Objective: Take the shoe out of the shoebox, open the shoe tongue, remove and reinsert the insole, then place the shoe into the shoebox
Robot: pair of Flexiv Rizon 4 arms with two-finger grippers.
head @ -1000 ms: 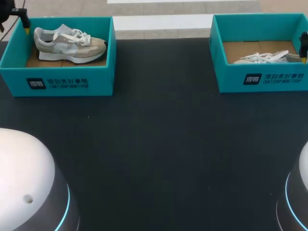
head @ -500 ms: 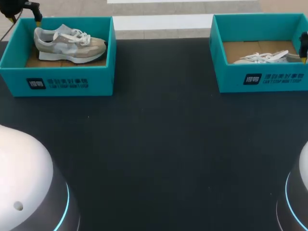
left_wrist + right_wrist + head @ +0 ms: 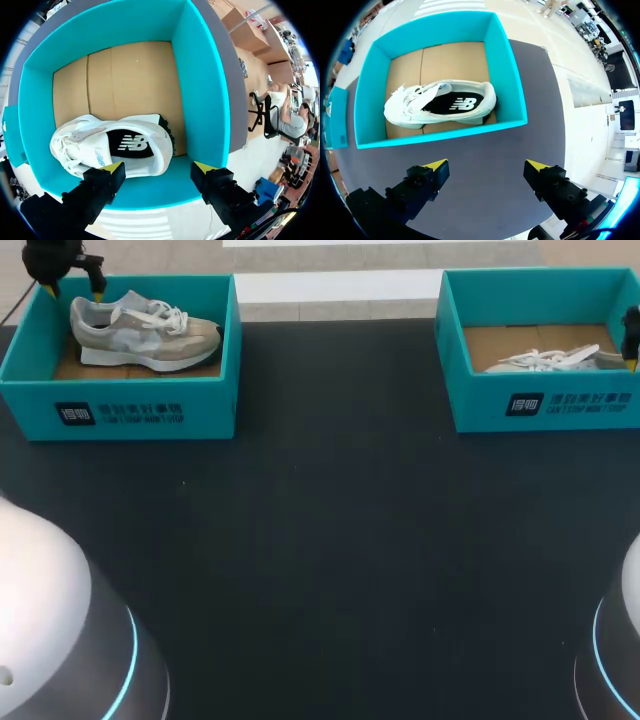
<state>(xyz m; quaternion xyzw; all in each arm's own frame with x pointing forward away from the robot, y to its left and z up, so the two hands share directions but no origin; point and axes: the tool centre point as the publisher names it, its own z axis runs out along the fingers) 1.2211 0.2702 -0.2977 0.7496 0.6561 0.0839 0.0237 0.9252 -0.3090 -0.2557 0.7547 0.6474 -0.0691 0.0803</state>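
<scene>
Grey-beige sneaker (image 3: 140, 330) upright in left teal shoebox (image 3: 130, 410), 10 o'clock on desk (image 3: 330, 540); toe to 3 o'clock, heel to 9. Left pincer (image 3: 159, 167) over heel end, spread wide, holding nothing; one yellow tip (image 3: 114, 167) just above heel collar, other above box wall. White sneaker (image 3: 545, 360) in right teal shoebox (image 3: 540, 405), 2 o'clock on desk. Right pincer (image 3: 486, 164) wide apart, gripping nothing, above bare desk just outside that box's wall.
</scene>
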